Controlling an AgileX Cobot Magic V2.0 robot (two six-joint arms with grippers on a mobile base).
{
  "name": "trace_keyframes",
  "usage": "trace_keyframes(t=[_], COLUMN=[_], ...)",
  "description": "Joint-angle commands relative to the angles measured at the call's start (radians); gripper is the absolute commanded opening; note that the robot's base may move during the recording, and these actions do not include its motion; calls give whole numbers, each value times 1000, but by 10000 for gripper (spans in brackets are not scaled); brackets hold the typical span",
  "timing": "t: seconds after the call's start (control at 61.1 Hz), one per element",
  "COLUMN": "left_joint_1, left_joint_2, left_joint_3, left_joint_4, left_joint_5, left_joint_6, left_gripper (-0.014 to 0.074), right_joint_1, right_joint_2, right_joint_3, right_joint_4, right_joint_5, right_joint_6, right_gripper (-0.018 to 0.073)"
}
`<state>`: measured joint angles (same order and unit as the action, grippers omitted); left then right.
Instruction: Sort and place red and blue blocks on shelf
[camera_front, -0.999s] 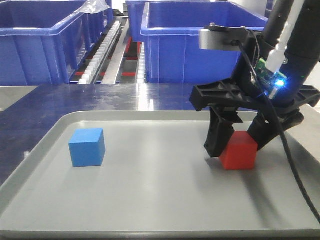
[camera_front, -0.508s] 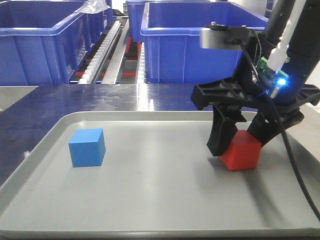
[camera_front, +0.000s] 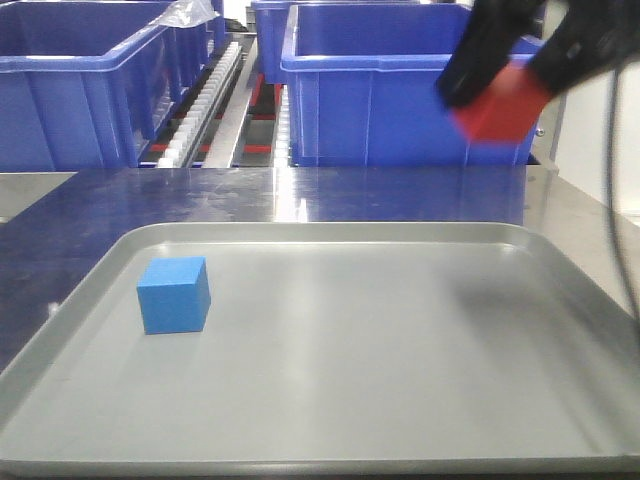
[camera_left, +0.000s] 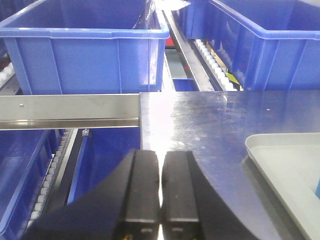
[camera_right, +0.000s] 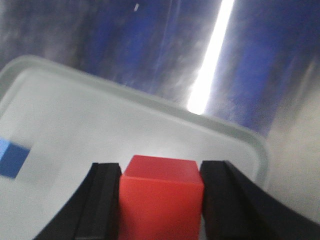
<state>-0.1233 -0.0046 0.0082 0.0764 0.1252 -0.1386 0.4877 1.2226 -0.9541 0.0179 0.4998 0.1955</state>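
My right gripper (camera_front: 505, 85) is shut on the red block (camera_front: 500, 108) and holds it high above the grey tray's (camera_front: 330, 400) right side, in front of a blue bin. The right wrist view shows the red block (camera_right: 161, 197) clamped between both black fingers (camera_right: 100, 200), with the tray far below. On the tray's left part rests the blue block (camera_front: 174, 294), also at the wrist view's left edge as a blue block (camera_right: 12, 159). My left gripper (camera_left: 161, 192) is shut on nothing, over the steel table's left edge. The shelf (camera_front: 215, 90) with white rollers runs behind the table.
Large blue bins (camera_front: 400, 80) stand on the shelf behind the steel table (camera_front: 300, 190); another bin (camera_front: 80, 80) sits at the left. A steel front rail (camera_left: 70, 110) crosses the left wrist view, with more bins (camera_left: 85, 55) behind and below it.
The right gripper has lifted the red block off the tray and risen sharply to the top right. The blue block has not moved.
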Motion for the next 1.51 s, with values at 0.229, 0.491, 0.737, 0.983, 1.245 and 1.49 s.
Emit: trace_keyframes(t=[0.229,0.491,0.737,0.983,1.245,1.49], left_joint_1=[2,2,2,2,2,2], left_joint_2=[-20,-20,-20,-20,-20,-20], left_joint_3=[44,44,44,44,44,44], left_joint_4=[-8,-8,-8,-8,-8,-8], left_joint_5=[-86,-86,-86,-86,-86,-86], left_joint_6=[0,0,0,0,0,0], left_gripper=[126,126,126,126,126,126], right_joint_1=[-219,-375,-442,-442,-442,-442], right_joint_2=[-222,-426,-601,-693,-711,-711], right_joint_3=[25,180,367,507,552,552], right_joint_4=[-23,-23,-23,-23,-23,-23], right_joint_5=[-81,-171,-231,-280,-312,-312], right_joint_6=[-1,-1,-1,-1,-1,-1], right_gripper=[55,55,55,55,55,55])
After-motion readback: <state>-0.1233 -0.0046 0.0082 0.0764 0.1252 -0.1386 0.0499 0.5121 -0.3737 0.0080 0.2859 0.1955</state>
